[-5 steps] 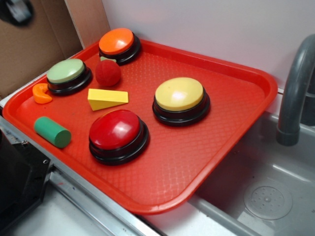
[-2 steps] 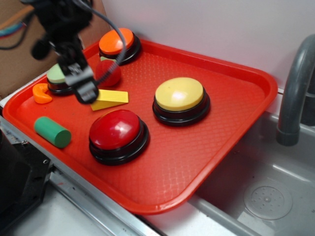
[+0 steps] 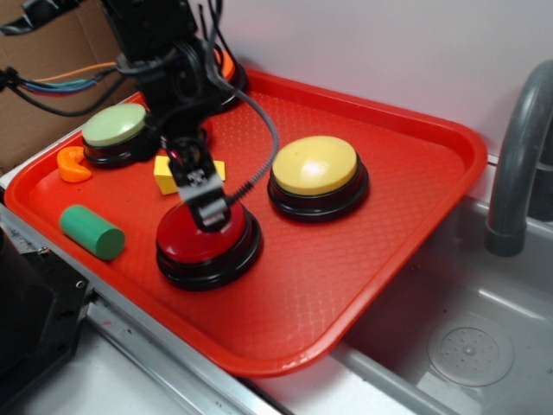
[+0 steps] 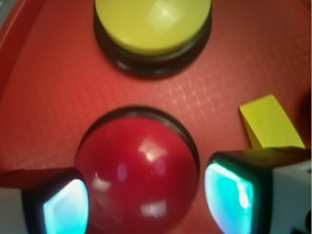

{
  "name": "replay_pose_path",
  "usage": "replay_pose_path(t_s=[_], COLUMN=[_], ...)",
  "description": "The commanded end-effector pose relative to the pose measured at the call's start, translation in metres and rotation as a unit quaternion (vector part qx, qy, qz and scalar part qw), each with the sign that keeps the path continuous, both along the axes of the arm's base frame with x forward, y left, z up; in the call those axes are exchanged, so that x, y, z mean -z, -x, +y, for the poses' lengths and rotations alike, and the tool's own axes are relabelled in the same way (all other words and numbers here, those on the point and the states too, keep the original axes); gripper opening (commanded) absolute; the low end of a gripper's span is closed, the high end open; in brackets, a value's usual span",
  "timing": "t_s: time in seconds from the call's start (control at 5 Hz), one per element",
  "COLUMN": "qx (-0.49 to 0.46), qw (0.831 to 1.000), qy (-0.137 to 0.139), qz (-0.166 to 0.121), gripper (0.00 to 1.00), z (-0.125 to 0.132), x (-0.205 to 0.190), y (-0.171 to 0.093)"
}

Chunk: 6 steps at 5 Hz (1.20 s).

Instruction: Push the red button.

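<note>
- Four dome buttons sit on the red tray [image 3: 406, 199]: the red button [image 3: 200, 246] at the near middle, the yellow button [image 3: 316, 173] to its far right, the green button [image 3: 117, 131] at the far left, and the orange button [image 3: 226, 67] at the far edge, mostly hidden behind my arm
- My gripper [image 3: 210, 216] hangs over the far part of the red button's dome, tip pointing down; I cannot tell from the exterior view whether it touches the dome
- From my wrist view, my fingers [image 4: 234, 192] are spread apart, one on each side of the red button [image 4: 136, 173], with nothing grasped between them
- Beyond the red dome in that view is the yellow button [image 4: 153, 27], and the yellow wedge [image 4: 268, 122] lies just past my right-hand finger
- On the tray's left side, the yellow wedge [image 3: 166, 175] peeks out behind my gripper, the green cylinder [image 3: 92, 232] lies near the front left rim, and an orange curved piece [image 3: 73, 164] rests beside the green button
- Right of the tray is a grey sink [image 3: 471, 337] with a dark faucet [image 3: 517, 156]
</note>
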<state>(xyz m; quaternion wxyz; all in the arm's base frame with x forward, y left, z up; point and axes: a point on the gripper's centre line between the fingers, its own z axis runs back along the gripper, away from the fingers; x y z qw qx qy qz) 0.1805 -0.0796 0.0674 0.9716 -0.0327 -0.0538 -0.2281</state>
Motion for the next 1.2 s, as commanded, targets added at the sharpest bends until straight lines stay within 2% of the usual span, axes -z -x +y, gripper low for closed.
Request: replay_pose_path(t_s=[0.0,0.4,0.6,0.8,1.0], qx=[-0.007,-0.007,-0.021,-0.035,-0.030], qw=[0.999,0.999,0.999,0.998,0.999], qy=[-0.049,-0.049,-0.039,-0.038,-0.043], qz=[0.021,0.021,0.031,0.026,0.006], gripper=[1.00,1.00,1.00,1.00,1.00], z=[-0.009,-0.009,0.005,0.010,0.006], x=[0.007,0.007,0.034,0.035,0.016], y=[0.010,0.010,0.020,0.020,0.019])
